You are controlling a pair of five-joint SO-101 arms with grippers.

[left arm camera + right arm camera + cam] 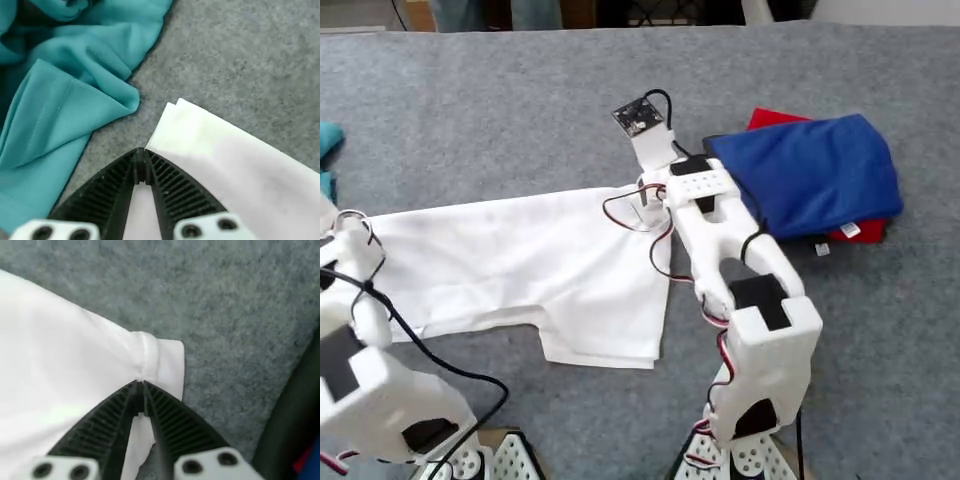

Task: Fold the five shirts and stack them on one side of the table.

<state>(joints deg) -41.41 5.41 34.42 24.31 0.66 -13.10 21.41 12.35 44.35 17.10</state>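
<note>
Grey table (470, 110), white shirt (520, 270), teal shirt (55, 115), stack (810, 175)

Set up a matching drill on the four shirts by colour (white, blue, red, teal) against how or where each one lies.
Things:
1. white shirt
2. blue shirt
3. red shirt
4. teal shirt

States:
A. crumpled and unfolded, beside a corner of the white one
B. folded, lying on top of other folded shirts
C. spread out, pinched at one corner by the left pincer and at another by the right pincer
D. folded, edges showing from under the blue one

Pairs: 1-C, 2-B, 3-D, 4-A.
</note>
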